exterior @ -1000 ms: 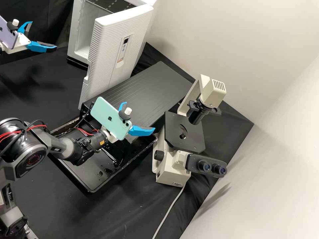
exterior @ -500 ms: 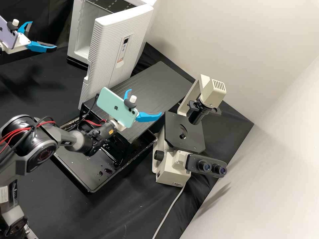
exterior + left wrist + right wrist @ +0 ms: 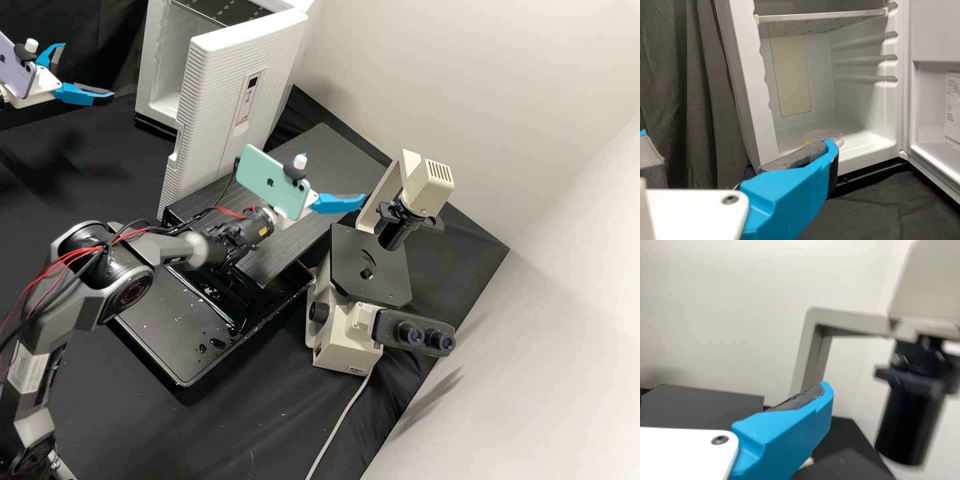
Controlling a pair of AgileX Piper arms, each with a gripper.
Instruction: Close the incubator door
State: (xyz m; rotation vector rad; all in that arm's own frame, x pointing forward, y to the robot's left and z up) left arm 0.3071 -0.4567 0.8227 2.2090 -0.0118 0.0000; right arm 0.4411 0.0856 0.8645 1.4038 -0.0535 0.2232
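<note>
The white incubator (image 3: 151, 77) stands at the back with its ribbed door (image 3: 213, 100) swung wide. Left of it, my left gripper (image 3: 88, 71) is open and apart from the door. In the left wrist view, beyond my open left gripper (image 3: 735, 140), are the incubator's shelf (image 3: 820, 17), a clear round dish (image 3: 832, 136) on its floor and the door's inner side (image 3: 935, 107). My right gripper (image 3: 335, 176), open and empty, is over the dark sloping board, in front of the door and left of the microscope. The right wrist view has my right gripper (image 3: 734, 392) near the microscope's arm.
A cream microscope (image 3: 343, 340) stands right of centre, its cable running forward. The dark board (image 3: 327, 157) reaches from the black tray (image 3: 180, 380) towards the pale wall (image 3: 533, 100). The right arm passes over the tray.
My right gripper has moved up and to the right in the high view, away from over the tray and nearer the microscope's upper part. The left gripper and the door have stayed put.
</note>
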